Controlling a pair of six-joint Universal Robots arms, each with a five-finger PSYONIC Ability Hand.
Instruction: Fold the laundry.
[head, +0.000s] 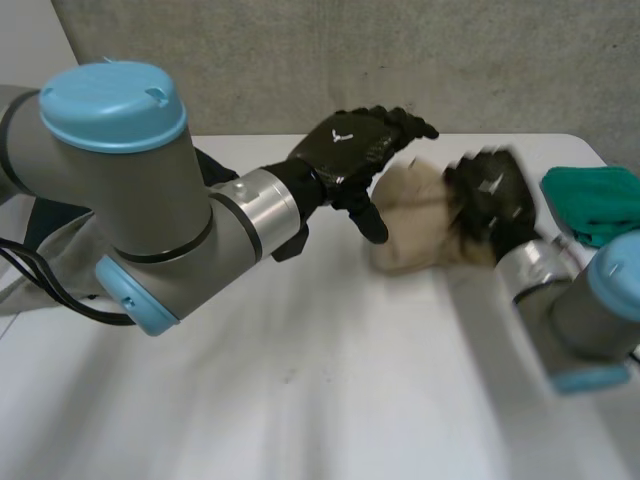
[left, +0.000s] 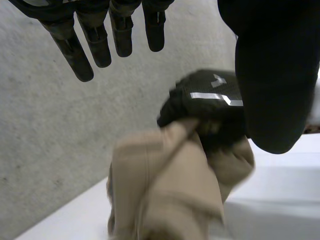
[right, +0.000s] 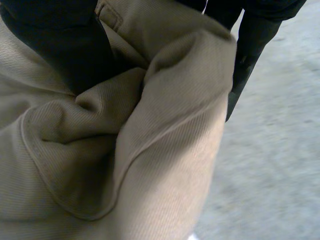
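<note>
Clamping bunched beige garment (head: 408, 232) in right hand (head: 492, 198); hovering alongside with left hand (head: 352, 150), fingers straight, empty. Likely pre-fold: needs second grasp, then spreading flat.

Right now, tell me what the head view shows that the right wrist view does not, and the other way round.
Head view: the left hand, fingers straight, held over the table beside the beige cloth, and a green cloth at the table's far right corner. Right wrist view: the beige cloth's ribbed weave and a stitched hem running through its bunched folds. Both: the right hand clutching the beige cloth.
</note>
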